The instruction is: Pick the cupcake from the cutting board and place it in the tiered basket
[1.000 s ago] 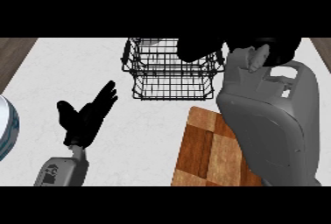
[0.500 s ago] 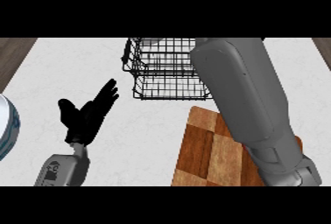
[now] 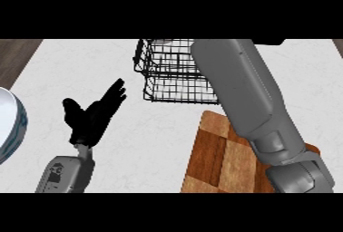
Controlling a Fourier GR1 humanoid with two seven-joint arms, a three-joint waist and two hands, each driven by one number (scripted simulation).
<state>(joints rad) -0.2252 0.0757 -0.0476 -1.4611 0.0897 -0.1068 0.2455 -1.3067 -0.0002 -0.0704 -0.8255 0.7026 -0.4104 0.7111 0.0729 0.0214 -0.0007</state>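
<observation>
We see a white, faintly veined worktop (image 3: 154,136) filling most of the view. At its left edge sits a white bowl (image 3: 7,118) with a blue-grey pattern on its outer side, only partly in view. Beyond the worktop's far left corner we make out a dark brown wooden surface (image 3: 17,52), and a sliver of the same brown shows past the far right corner.
</observation>
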